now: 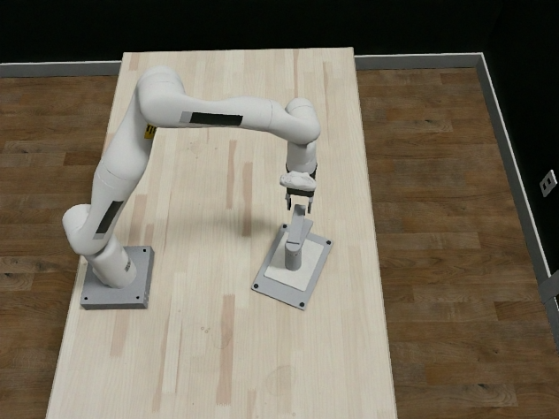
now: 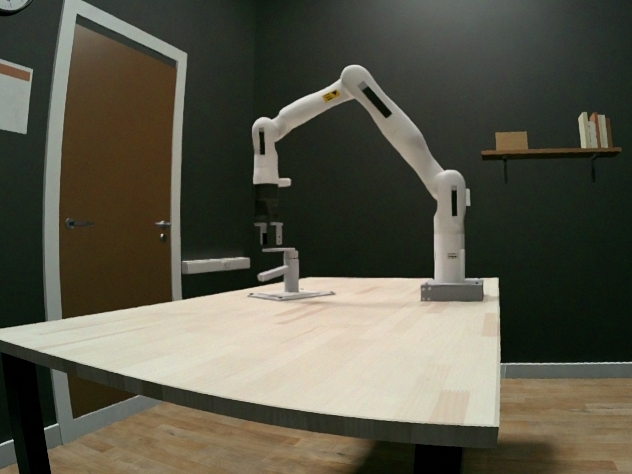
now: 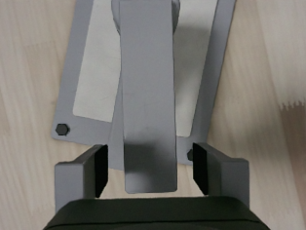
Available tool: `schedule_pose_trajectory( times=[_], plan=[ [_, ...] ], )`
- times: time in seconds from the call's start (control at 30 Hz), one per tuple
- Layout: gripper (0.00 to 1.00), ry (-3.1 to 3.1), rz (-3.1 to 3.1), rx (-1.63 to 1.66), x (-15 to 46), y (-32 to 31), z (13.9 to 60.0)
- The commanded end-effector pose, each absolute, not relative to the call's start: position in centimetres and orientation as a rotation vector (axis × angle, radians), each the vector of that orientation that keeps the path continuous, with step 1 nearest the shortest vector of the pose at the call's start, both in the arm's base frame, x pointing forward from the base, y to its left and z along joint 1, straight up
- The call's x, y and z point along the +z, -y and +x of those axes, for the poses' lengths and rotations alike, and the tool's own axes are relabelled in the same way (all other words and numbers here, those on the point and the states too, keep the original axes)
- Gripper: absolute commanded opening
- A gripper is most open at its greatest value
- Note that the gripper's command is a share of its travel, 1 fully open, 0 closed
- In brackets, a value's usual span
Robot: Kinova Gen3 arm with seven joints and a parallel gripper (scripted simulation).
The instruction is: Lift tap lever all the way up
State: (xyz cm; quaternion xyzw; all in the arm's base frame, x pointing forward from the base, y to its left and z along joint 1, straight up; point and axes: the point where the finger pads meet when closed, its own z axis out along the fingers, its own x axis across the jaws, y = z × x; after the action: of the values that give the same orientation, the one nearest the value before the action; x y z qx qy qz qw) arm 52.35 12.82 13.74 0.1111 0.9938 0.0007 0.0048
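Note:
The grey tap stands upright on a grey base plate at the table's right side. Its flat lever lies about level on top of the tap body. The spout sticks out below it. My gripper points straight down and is open and empty. It hangs just above the lever's free end. In the wrist view one finger stands on each side of the lever, apart from it.
The arm's grey base is bolted near the table's left edge. The wooden table ends close to the right of the tap plate. A door and a wall shelf are off the table.

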Motion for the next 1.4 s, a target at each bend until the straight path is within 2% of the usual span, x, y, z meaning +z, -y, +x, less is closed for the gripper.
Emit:
schedule_pose_trajectory(
  times=[0.0, 1.37],
  plan=[
    [1.00, -3.115, 0.337, 0.004, 13.86, -13.09, 52.36],
    [1.00, -3.108, 0.337, 0.009, 13.34, -13.17, 52.58]
  ],
)
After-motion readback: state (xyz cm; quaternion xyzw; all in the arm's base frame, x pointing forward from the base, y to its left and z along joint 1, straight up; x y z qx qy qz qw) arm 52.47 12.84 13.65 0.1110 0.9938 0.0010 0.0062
